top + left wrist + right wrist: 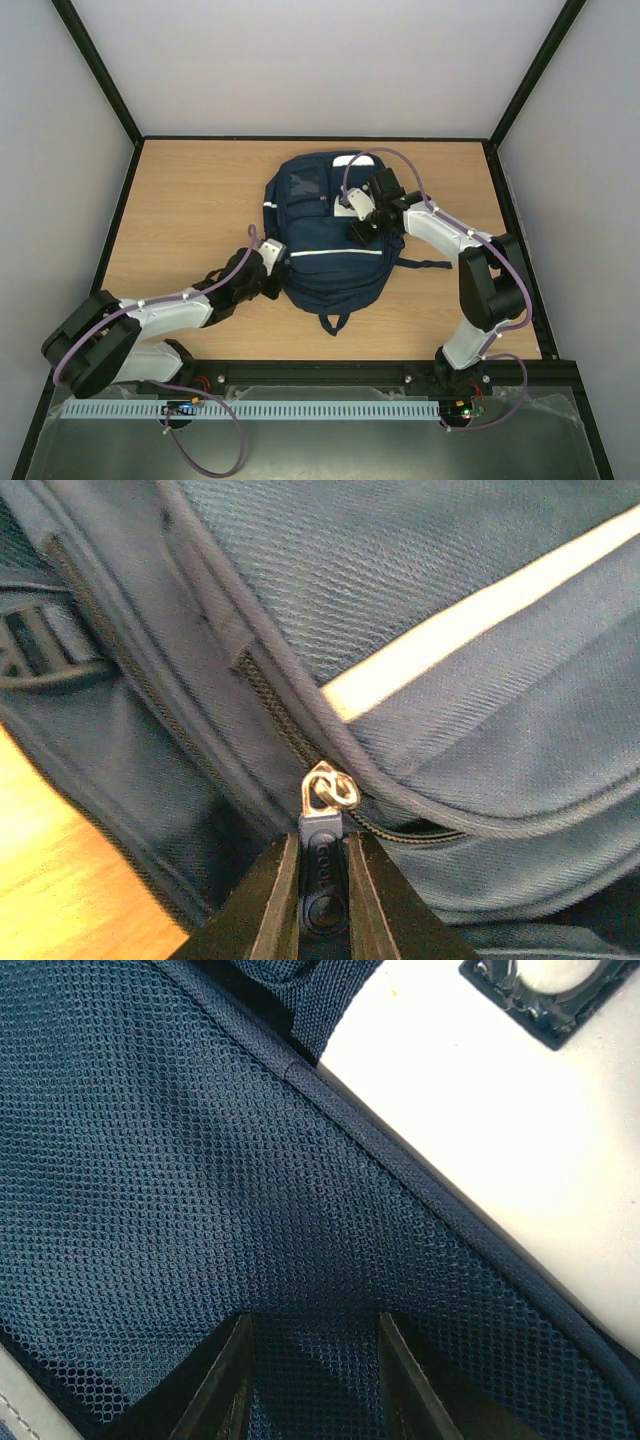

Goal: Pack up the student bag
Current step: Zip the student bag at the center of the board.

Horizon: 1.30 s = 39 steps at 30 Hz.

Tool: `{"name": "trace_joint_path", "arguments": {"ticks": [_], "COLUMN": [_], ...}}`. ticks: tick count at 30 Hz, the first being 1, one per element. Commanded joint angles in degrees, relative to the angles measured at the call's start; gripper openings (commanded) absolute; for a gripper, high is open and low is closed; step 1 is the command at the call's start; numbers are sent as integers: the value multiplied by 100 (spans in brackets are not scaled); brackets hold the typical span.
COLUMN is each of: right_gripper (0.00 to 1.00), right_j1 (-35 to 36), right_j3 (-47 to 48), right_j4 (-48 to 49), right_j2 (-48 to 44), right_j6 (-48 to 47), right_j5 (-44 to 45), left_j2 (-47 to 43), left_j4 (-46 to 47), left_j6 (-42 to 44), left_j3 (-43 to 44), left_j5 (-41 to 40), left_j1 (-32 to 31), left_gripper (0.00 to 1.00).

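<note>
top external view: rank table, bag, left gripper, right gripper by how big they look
1. table
2. bag
3. left gripper and right gripper: about alike. The right one is up on the bag, probably nearer the camera, so I won't rank them.

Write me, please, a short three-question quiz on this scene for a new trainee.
1. True or false: the left gripper is shut on the zip pull of the backpack.
2. What shows between the fingers of the right gripper? A) a book B) blue mesh C) a strap buckle
3. Fill in: the backpack lies on a ____ table.

Key: 1 true; 2 B; 3 wooden
</note>
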Motion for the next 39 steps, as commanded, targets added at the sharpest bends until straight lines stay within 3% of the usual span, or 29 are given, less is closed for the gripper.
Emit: {"name": "trace_joint_path", "arguments": {"ticks": [1,7,15,28,39], "right_gripper": [36,36,36,36,36], "right_j1": [-21,-20,-21,-21,-13], "right_j3": [-211,-206,-224,-209,-225], "right_j4": [-367,-390,-385,-397,-406], "right_j2": [246,239,236,388,432], "right_j6": [-20,-8,1,19,44], "right_j5": [257,235,285,386,392], "left_j2": [172,521,826,825,2035], "left_j4": [-1169,-1594,-1595,-3366,-2915], "left_j6": [-314,-543,-683,-1254,-1103], "left_j3": [379,776,1174,1639,2935], "left_j5": [96,-15,-173,-144,124], "left_j1": [-409,-1142,-1639,-2119,-2573], "left_gripper": [3,2,2,2,2]}}
